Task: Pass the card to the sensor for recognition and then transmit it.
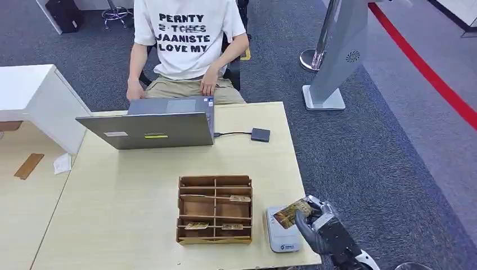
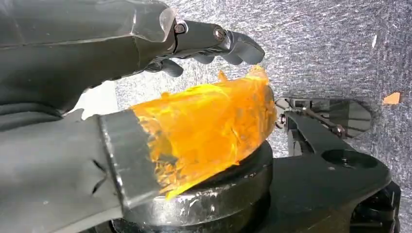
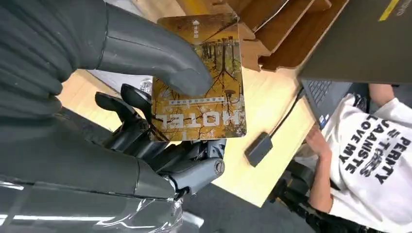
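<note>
My right hand (image 1: 325, 229) holds a hotel card (image 1: 292, 212), brown and yellow with a tree picture, at the table's front right corner. The card hangs tilted just above the grey card sensor (image 1: 281, 235), which lies flat beside the wooden organizer (image 1: 215, 209). In the right wrist view the thumb (image 3: 145, 53) presses the card (image 3: 204, 92) against the dark fingers behind it. My left hand (image 2: 97, 97) hangs over grey carpet with its fingers stretched out and nothing in it; orange tape covers its thumb tip.
A person (image 1: 185, 45) in a white T-shirt sits behind the table at an open laptop (image 1: 152, 126), which is cabled to a small black device (image 1: 260, 134). Several cards lie in the organizer's slots. A grey stand (image 1: 332, 62) is on the carpet at back right.
</note>
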